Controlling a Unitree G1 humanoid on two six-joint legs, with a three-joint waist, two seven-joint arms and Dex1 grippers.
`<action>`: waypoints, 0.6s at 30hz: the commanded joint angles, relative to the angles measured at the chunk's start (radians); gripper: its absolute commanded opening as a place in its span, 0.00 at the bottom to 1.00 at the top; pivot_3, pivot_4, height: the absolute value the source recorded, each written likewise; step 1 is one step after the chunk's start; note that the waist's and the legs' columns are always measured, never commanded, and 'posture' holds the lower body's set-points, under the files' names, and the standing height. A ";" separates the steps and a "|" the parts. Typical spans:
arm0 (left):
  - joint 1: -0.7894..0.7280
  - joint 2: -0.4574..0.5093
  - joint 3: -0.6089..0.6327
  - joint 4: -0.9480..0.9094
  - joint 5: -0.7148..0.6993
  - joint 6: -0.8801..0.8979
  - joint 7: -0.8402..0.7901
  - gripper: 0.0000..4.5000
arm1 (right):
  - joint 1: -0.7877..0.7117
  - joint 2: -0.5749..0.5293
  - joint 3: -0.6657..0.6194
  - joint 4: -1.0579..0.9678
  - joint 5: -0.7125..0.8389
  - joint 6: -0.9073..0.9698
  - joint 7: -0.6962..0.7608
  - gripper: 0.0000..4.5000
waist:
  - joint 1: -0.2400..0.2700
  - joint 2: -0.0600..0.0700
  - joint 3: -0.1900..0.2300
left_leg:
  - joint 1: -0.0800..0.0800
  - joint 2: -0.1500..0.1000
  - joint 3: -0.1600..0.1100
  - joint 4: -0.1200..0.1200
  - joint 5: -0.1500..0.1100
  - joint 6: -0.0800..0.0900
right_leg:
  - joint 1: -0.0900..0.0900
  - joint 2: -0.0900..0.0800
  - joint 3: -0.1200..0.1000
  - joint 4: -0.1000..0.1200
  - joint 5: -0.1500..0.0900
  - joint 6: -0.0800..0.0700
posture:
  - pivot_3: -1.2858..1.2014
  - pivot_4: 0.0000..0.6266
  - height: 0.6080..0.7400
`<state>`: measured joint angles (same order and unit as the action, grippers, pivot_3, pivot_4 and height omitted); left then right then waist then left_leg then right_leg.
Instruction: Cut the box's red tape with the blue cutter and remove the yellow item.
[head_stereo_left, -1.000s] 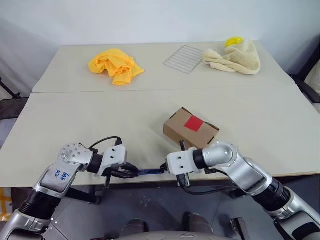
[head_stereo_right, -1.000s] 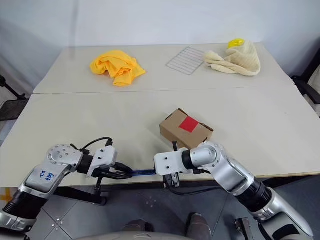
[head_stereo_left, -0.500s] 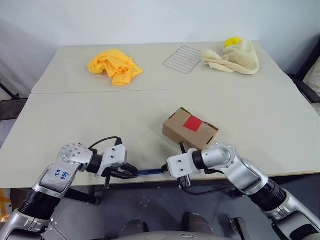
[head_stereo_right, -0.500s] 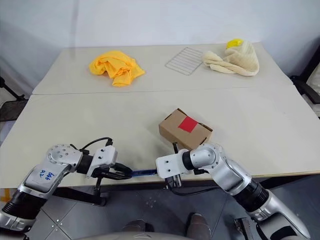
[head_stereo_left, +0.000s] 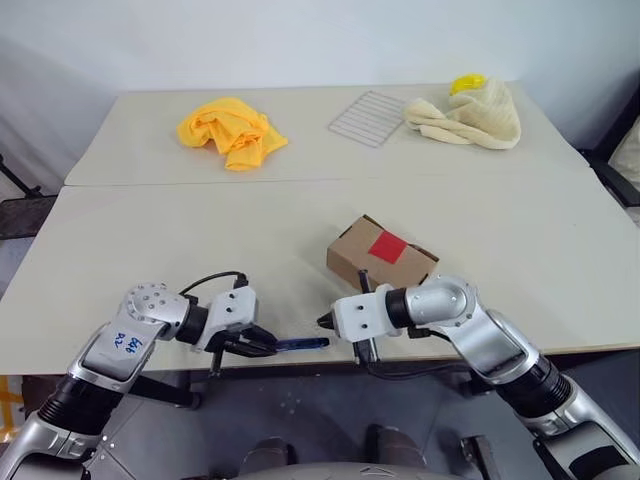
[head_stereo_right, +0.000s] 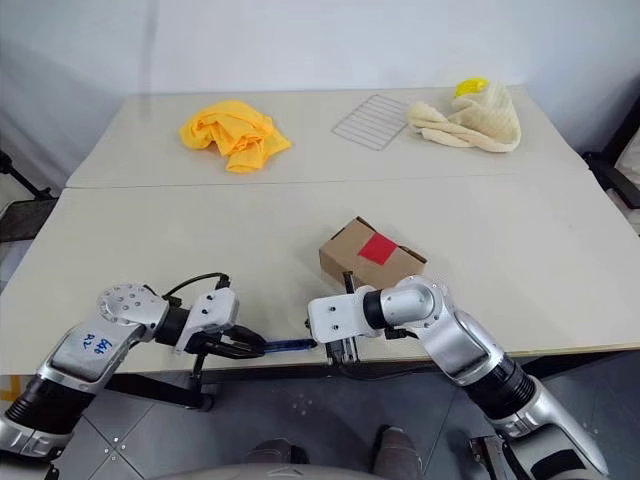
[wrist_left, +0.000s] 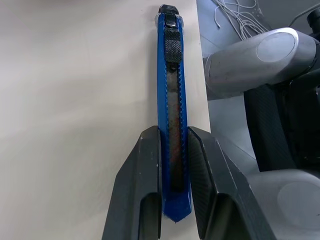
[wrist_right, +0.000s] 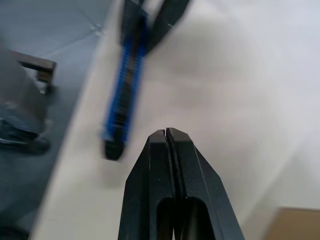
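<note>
The left end effector (wrist_left: 172, 165) grips the blue cutter (wrist_left: 171, 100) by its rear end, holding it along the counter (head_stereo_left: 150, 250) edge. The right end effector (wrist_right: 167, 137), fingers pressed together and empty, sits just beside the cutter's dark tip, seemingly apart. Behind it rests the box (head_stereo_left: 380, 262) with its red tape (head_stereo_left: 387, 247) facing up.

Bright, even light – soft shadows, blue cutter (wrist_right: 125, 85) blurred in right wrist view
</note>
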<state>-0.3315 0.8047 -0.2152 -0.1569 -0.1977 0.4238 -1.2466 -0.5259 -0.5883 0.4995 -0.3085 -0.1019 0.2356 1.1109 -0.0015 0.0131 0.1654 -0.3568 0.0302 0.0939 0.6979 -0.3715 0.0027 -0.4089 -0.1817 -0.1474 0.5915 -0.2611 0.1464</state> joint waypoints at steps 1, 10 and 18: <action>0.026 0.010 -0.056 0.004 0.030 0.032 0.002 0.09 | 0.016 -0.013 0.006 -0.022 -0.004 -0.023 0.009 0.01 | 0.000 0.000 0.000 | 0.000 0.000 0.000 0.000 0.000 0.000 | 0.000 0.000 0.000 0.000 0.000 0.000 | 0.52 0.24 1.00; 0.026 0.009 -0.061 -0.003 0.030 0.046 0.003 0.09 | 0.033 -0.005 0.049 0.068 -0.056 -0.106 0.006 0.01 | 0.000 0.000 0.000 | 0.000 0.000 0.000 0.000 0.000 0.000 | 0.000 0.000 0.000 0.000 0.000 0.000 | 0.52 0.24 1.00; 0.022 0.009 -0.063 -0.009 0.028 0.053 0.004 0.09 | 0.019 0.053 0.091 0.138 -0.094 -0.151 -0.012 0.01 | -0.001 0.000 -0.001 | 0.002 0.000 0.000 0.000 0.000 0.000 | 0.002 0.000 0.000 0.000 0.000 0.000 | 0.52 0.24 1.00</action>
<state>-0.3356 0.8062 -0.2204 -0.1676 -0.1968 0.4586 -1.2393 -0.5191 -0.5393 0.5507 -0.2031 -0.1650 0.0834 1.0958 -0.0025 0.0128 0.1645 -0.3548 0.0303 0.0938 0.6979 -0.3715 0.0028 -0.4070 -0.1817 -0.1474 0.5920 -0.2611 0.1464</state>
